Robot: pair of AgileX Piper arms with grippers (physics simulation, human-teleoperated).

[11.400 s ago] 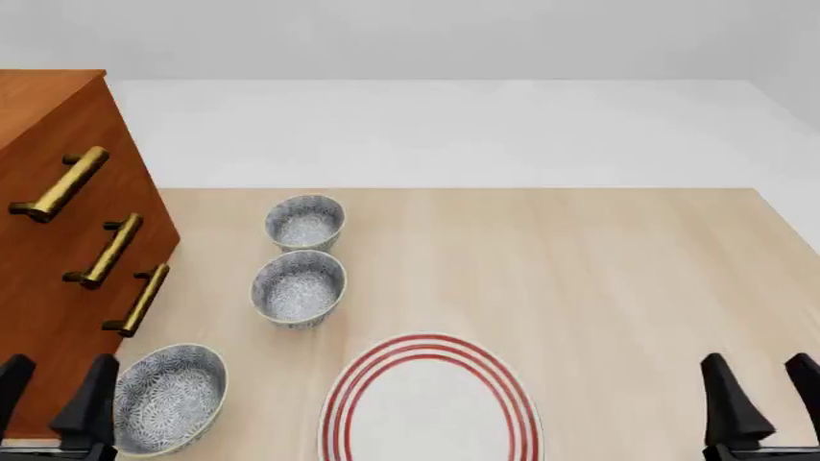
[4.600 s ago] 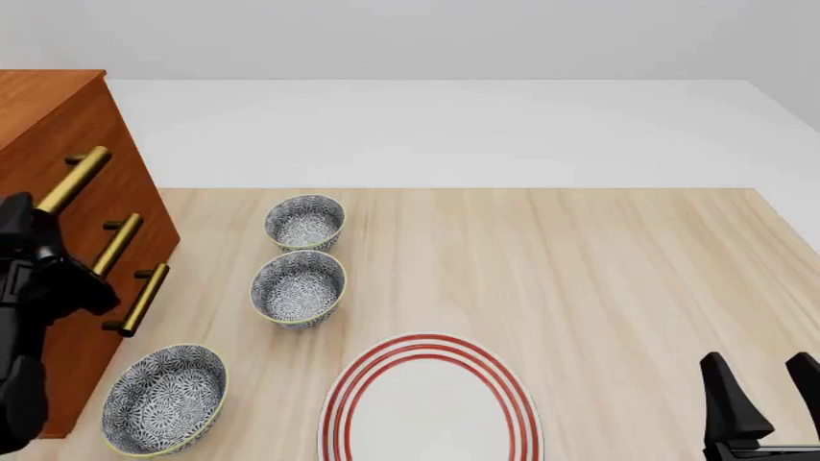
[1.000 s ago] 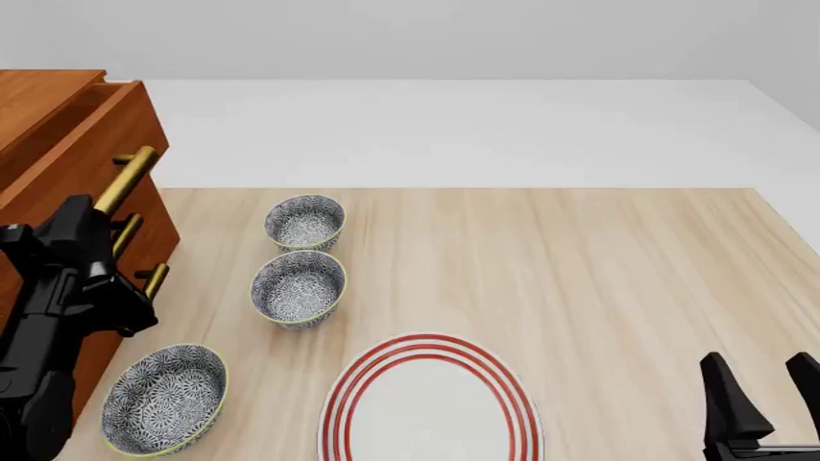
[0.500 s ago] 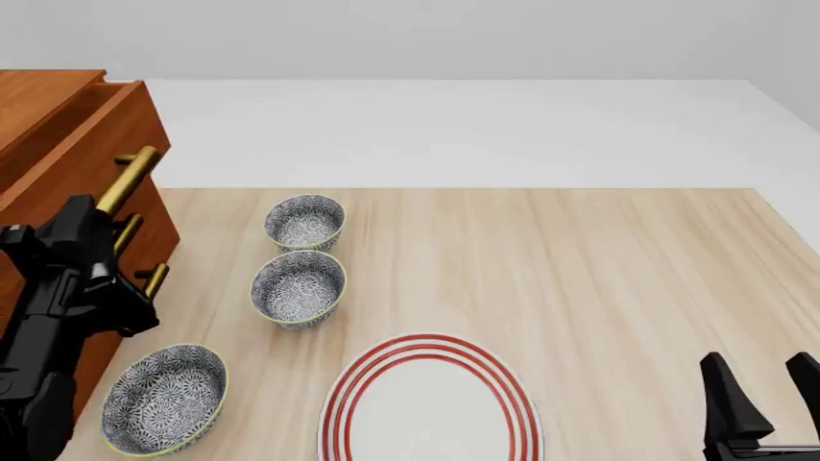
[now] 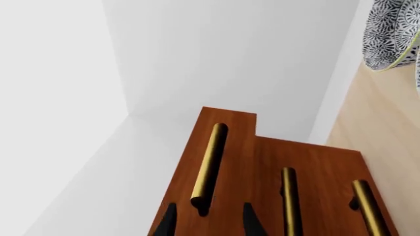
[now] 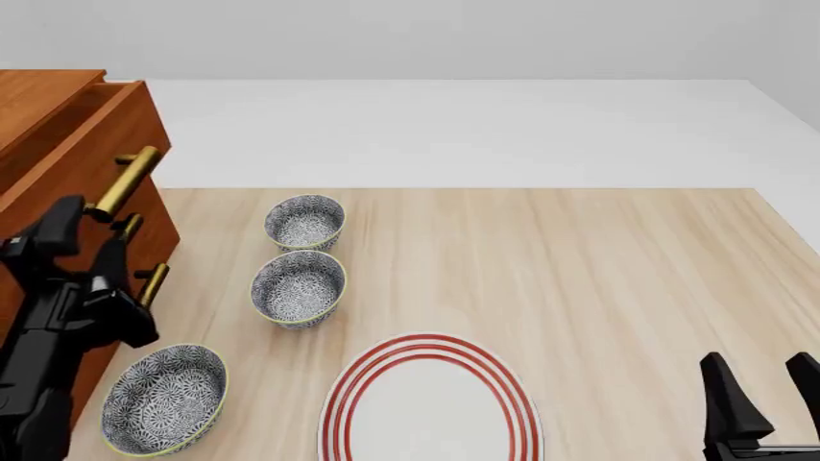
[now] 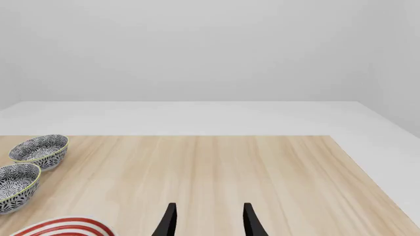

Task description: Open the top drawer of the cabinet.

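Two grippers are in our view. Our left gripper (image 6: 80, 245) sits just in front of the cabinet (image 6: 52, 202), its fingers spread apart and gripping nothing. From the left wrist camera, the near end of the top drawer's brass handle (image 5: 208, 164) lies between our two dark fingertips (image 5: 168, 222), just ahead of them, and we cannot tell whether either touches it. The top drawer (image 6: 122, 130) stands partly pulled out, its front face forward of the cabinet's body, with a gap showing behind it at the top edge. The two lower handles (image 5: 290, 201) lie off to one side of our jaws, on drawer fronts set further back.

Our right gripper (image 6: 759, 394) hangs low at the near edge of the table (image 6: 602, 279), well apart from the cabinet, fingers parted and holding nothing. Ahead of it and toward the left arm lies a red-ringed plate (image 6: 429, 403). Three patterned bowls (image 6: 299, 286) stand between the plate and the cabinet.
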